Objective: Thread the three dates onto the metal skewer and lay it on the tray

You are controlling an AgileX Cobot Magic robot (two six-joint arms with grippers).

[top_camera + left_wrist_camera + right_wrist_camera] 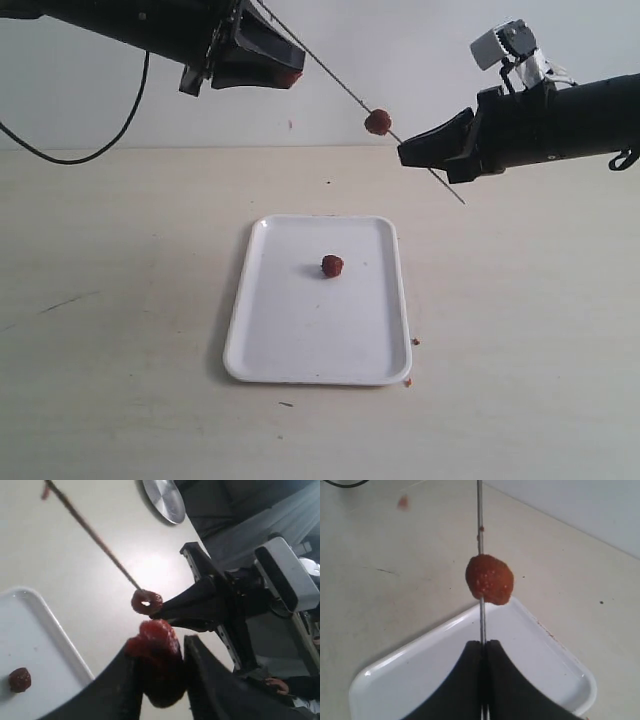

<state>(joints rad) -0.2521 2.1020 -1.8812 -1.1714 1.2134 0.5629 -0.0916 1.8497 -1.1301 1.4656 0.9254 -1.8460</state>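
Threaded date (377, 122): sits on the metal skewer (479, 510), in the air beyond the far edge of the tray (300, 340), just beside the tip of the right tool (483, 647).
Metal skewer: tilted, high end at the far left, low end poking out to the right past the right tool; well above the surface (520, 330).
Right tool: clenched on the skewer, its fingers pressed together with the rod between them.
Held date (157, 635): gripped between the fingers of the left tool (160, 646), raised at the far left, close to the upper stretch of the skewer; cannot tell whether it touches the rod.
Left tool: grasping the held date.
Loose date (332, 265): lies alone near the middle of the tray.
Tray: flat on the surface, centre of the scene, below both tools.
Crumbs (415, 342): small reddish bits on the surface by the tray's near right corner.
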